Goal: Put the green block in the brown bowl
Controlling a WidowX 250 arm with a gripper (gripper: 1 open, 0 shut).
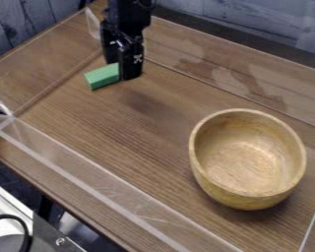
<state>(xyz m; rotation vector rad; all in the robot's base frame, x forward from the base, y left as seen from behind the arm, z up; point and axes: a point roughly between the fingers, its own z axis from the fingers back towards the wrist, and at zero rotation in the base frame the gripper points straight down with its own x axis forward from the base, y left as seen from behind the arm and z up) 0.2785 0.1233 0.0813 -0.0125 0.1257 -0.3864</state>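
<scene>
Camera view, wooden tabletop (pixel 114 138), blue-grey planks behind (pixel 27 20)

So the surface (pixel 127 128) here is plain brown wood, with visible grain and some darker and lighter patches, and it takes up most of the camera view. There's a pale line running diagonally down the near left side, kinda like a clear strip or edge, can't really tell which.

Sitting right on it is a round light-brown wooden bowl (pixel 247 158), upright with the open side up, over on the right of the view. The green block (pixel 103 76) lies flat on the wood too, further back and to the left, well apart from the bowl. Part of its right end is hidden, so I can't see all of it.
</scene>
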